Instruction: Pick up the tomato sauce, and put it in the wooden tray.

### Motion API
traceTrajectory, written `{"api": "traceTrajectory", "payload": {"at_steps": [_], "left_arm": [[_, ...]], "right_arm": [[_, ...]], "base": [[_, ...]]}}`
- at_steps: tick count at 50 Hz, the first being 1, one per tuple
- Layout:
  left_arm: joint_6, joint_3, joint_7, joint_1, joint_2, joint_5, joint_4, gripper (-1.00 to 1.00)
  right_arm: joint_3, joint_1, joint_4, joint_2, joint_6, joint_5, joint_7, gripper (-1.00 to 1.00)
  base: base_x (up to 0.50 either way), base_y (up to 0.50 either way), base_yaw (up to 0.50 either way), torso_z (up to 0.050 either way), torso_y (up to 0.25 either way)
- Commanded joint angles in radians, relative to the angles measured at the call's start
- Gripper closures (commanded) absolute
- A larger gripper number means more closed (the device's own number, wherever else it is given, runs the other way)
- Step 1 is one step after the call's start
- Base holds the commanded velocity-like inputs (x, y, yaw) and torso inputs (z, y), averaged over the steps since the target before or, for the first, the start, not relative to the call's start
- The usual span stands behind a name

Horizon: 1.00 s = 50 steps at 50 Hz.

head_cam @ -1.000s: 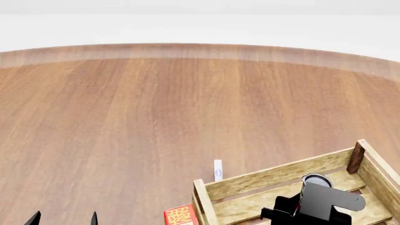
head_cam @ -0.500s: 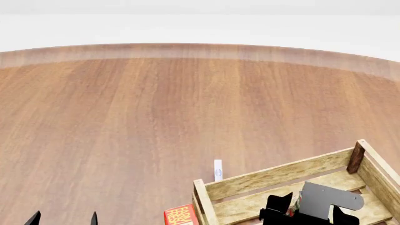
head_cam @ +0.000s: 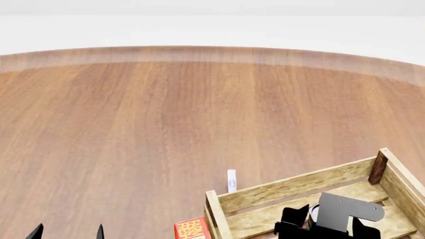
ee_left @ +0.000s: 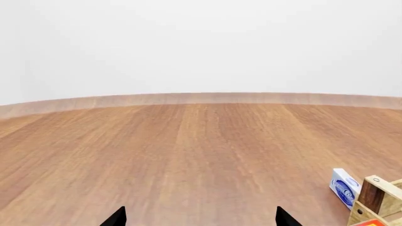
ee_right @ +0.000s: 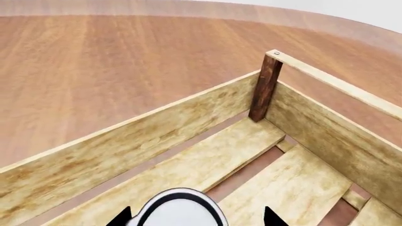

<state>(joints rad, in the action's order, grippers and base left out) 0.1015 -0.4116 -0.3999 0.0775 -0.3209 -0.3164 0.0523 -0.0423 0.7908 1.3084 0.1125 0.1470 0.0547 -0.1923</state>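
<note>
Wide brown wooden bench under a plain white wall. Two dark fingertips of the left claw at the frame's edge, set well apart, nothing between them. Near the edge, a small blue-and-white box just beside a dark corner post of the wooden tray.

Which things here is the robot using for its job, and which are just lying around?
For the job:
- tomato can, between the right end effector fingers
- wooden crate

Just lying around:
- small white and blue box beside the crate
- red box by the crate's corner
- left end effector, empty
</note>
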Motion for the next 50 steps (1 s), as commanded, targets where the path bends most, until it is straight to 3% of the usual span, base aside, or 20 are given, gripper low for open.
{"api": "traceTrajectory", "payload": {"at_steps": [1, 34, 39, 50], "left_arm": [[-0.002, -0.002, -0.003, 0.0, -0.002, -0.002, -0.004, -1.0], [0.005, -0.01, -0.006, 0.006, -0.004, -0.004, 0.006, -1.0], [0.001, -0.01, -0.009, 0.003, -0.006, -0.005, -0.002, -1.0], [0.01, -0.011, -0.006, 0.005, -0.006, -0.008, 0.01, -1.0]], "right_arm": [[-0.014, 0.002, -0.001, -0.001, 0.002, -0.02, 0.006, -1.0], [0.016, -0.013, -0.02, -0.008, 0.115, -0.06, -0.02, -1.0], [0.028, -0.163, -0.438, -0.015, -0.105, -0.065, -0.018, -1.0], [0.046, -0.26, -0.79, -0.01, -0.294, -0.066, -0.012, -1.0]], "base": [[0.0, 0.0, 0.0, 0.0, 0.0], [0.0, 0.0, 0.0, 0.0, 0.0], [0.0, 0.0, 0.0, 0.0, 0.0], [0.0, 0.0, 0.0, 0.0, 0.0]]}}
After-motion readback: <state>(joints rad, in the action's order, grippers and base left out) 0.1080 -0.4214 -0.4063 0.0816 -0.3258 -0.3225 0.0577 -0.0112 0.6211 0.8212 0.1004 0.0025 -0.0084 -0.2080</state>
